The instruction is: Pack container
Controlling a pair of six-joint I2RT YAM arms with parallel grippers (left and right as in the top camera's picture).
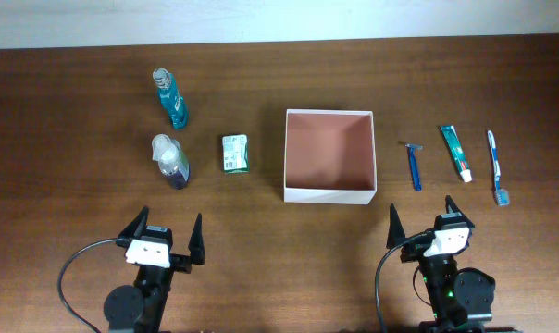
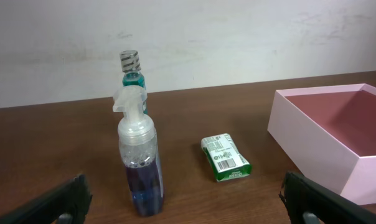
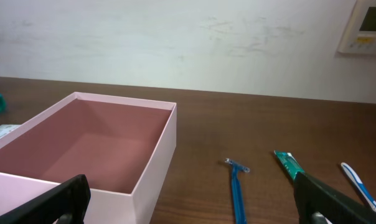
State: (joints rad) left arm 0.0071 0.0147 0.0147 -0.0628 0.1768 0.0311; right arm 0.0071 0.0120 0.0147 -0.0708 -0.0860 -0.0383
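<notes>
the container (image 1: 328, 194) is sitting on the dark wooden counter (image 1: 76, 111), a little to the right of the middle in the overhead view, further out than the two arms and between them. its white walls are standing square around a reddish-brown floor that is showing bare.

the left hand (image 1: 171, 217) is hovering near the front edge of the counter, its two fingers spreading wide apart and gripping nothing. it is pointing toward the items lying to the left of the container. just ahead of it a pump bottle (image 1: 171, 162) holding dark blue liquid is standing upright. behind that a teal bottle (image 1: 173, 100) is standing upright too, the two near each other but apart. a small green packet (image 1: 235, 154) is lying flat between the pump bottle and the container, touching neither.

the right hand (image 1: 420, 205) is hovering near the front edge as well, its fingers also spreading wide with nothing between them. it is facing the blue razor to the right of the container. to the right of the container three items are lying in a row, apart from one another. a blue razor (image 1: 414, 166) is lying nearest the box with its head pointing away from the arms. next is a green and white toothpaste tube (image 1: 455, 153), and a blue and white toothbrush (image 1: 497, 168) is lying furthest out.
</notes>
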